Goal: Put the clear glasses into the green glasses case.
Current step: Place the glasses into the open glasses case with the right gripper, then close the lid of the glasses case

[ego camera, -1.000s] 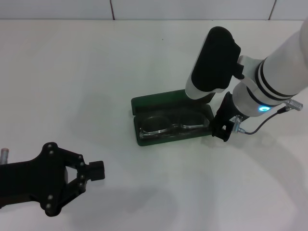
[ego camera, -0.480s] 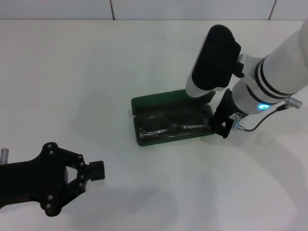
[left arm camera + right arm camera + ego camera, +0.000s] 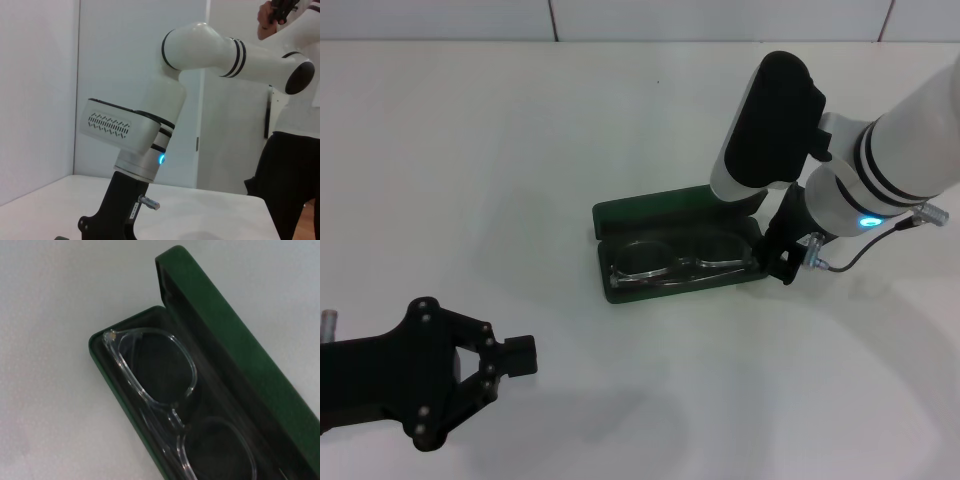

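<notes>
Right of centre in the head view, the right gripper (image 3: 776,262) is still at the right end of the green glasses case (image 3: 660,218), its jaws' state hidden (I cannot tell). The left gripper (image 3: 510,358) idles, nearly shut, lower left. The clear glasses (image 3: 675,258) lie inside the case: placement looks done.

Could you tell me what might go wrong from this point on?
The clear glasses lie in the open green glasses case. The right gripper sits at the case's right end; pulling away could nudge the case or drag the glasses out. The left gripper is far off, unlikely to interfere.
</notes>
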`<state>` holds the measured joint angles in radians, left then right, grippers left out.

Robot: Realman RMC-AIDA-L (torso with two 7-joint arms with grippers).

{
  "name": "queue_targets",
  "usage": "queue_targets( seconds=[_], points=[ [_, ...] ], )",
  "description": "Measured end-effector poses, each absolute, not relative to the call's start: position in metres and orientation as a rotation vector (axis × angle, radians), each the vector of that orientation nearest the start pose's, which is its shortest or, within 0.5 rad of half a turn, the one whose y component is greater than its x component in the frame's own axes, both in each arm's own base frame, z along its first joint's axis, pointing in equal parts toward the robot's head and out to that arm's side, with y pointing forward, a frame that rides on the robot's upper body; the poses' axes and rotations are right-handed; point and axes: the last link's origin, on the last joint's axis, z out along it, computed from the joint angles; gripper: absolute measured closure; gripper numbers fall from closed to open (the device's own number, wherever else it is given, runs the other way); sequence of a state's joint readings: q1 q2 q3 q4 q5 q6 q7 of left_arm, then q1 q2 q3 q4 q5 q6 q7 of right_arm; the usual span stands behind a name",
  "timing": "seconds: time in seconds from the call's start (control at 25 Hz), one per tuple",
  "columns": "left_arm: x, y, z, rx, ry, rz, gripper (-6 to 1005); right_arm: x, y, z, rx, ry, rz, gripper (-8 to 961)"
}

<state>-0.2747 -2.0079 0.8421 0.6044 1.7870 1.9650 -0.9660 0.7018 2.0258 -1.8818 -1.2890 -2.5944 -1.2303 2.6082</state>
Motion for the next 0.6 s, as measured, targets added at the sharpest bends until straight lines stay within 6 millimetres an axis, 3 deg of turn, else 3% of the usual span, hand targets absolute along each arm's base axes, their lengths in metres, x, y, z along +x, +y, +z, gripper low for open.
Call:
queue_targets(
  seconds=[0.32,0.6],
  points=[
    [-0.289,0.224,0.026,-2.810,-0.201,-1.075,943,0.128,0.351,-0.062,-2.669,0.303,-0.593,942],
    [-0.280,0.237,0.039,-2.734,-0.253,-1.158,943,0.117,0.340,-0.031,-2.651,0.366,-0.527,941]
  ],
)
